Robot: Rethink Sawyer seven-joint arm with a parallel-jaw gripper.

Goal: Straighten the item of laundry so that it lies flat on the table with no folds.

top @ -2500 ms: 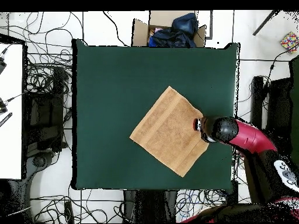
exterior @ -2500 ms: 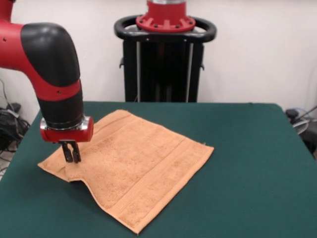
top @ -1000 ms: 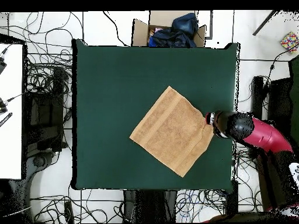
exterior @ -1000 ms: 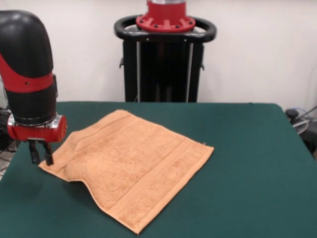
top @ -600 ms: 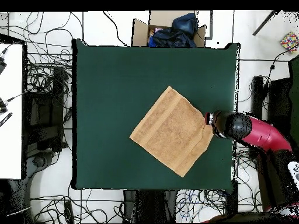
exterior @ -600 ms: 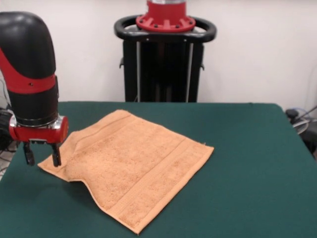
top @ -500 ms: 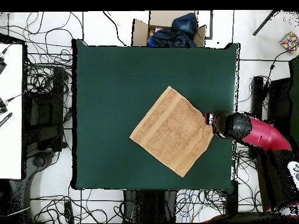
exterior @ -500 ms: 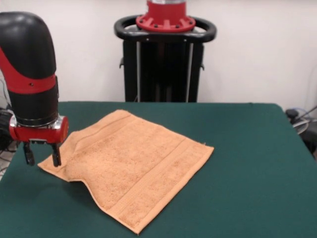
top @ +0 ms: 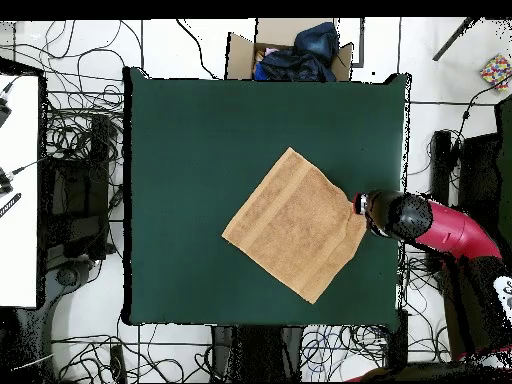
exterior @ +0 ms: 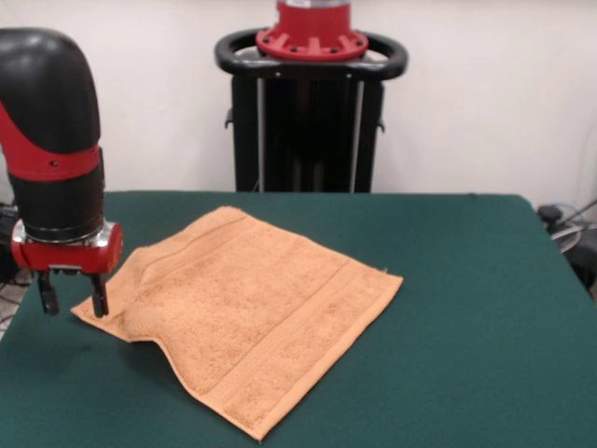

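The light-orange terry towel (exterior: 247, 313) lies spread on the dark green table (exterior: 466, 355), turned like a diamond. Its left corner is rumpled, with a raised fold and a dent in the near-left edge. In the overhead view the towel (top: 295, 225) sits right of the table's (top: 200, 150) middle, its right corner by the arm. My gripper (exterior: 71, 301) is open and empty. It hangs at the towel's left corner, one finger over the corner tip and the other over bare felt. In the overhead view the gripper (top: 360, 206) is mostly hidden under the arm.
The robot's black pedestal (exterior: 311, 112) stands at the table's far side. In the overhead view a cardboard box with dark cloth (top: 295, 50) sits beyond the table's top edge, and cables lie on the floor around the table.
My gripper went from shut and pressed on the towel's corner to open, and moved outward off the corner toward the table's edge. Since half a second ago it has moved slightly farther outward.
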